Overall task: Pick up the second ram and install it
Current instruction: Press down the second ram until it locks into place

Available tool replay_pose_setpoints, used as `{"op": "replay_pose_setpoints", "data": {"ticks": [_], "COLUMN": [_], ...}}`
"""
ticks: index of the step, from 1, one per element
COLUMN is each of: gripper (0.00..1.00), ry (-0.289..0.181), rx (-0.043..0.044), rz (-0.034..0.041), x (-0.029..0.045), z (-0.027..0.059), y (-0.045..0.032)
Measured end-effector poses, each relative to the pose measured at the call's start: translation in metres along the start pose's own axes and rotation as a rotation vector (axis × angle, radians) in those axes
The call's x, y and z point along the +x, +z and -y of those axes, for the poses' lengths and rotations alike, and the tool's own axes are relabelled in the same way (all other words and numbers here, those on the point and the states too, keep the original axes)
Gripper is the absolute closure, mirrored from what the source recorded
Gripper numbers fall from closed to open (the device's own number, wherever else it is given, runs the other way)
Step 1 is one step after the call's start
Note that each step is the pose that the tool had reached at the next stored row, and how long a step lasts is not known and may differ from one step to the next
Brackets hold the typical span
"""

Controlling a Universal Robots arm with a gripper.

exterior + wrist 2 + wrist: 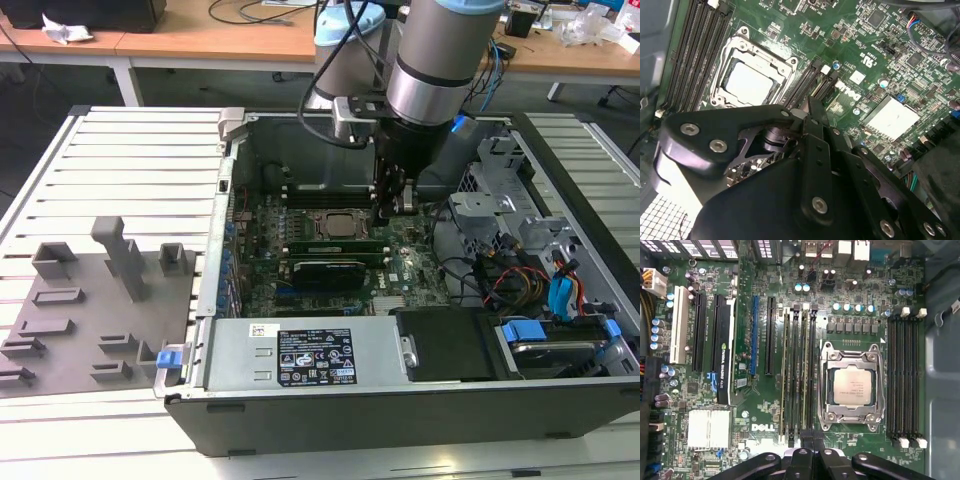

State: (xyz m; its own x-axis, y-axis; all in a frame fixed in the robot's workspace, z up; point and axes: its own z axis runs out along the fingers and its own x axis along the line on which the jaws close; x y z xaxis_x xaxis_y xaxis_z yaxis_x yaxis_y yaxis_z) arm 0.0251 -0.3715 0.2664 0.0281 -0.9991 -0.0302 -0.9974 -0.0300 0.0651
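First wrist view puts the second ram (806, 370) upright in a slot left of the processor socket (852, 386), the gripper (806, 437) with jaws pressed together at its lower end, where uneven pressure could leave it half-seated.

The processor socket (852, 386) is lying between two banks of memory slots (905, 377) on the motherboard (760, 412), inside the computer case (400, 400).
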Motion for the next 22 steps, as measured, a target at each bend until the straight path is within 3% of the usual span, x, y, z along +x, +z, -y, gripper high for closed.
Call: {"op": "replay_pose_setpoints", "data": {"ticks": [4,9,22], "gripper": [0.89,0.89,0.89], "ry": [0.000,-0.001,-0.001], "rx": [0.0001,0.0004,0.0003], "rz": [0.0005,0.0095,0.0095], "x": [0.0049,0.0051,0.0055], "z": [0.0007,0.0017,0.0028], "y": [0.0072,0.0149,0.0291]}}
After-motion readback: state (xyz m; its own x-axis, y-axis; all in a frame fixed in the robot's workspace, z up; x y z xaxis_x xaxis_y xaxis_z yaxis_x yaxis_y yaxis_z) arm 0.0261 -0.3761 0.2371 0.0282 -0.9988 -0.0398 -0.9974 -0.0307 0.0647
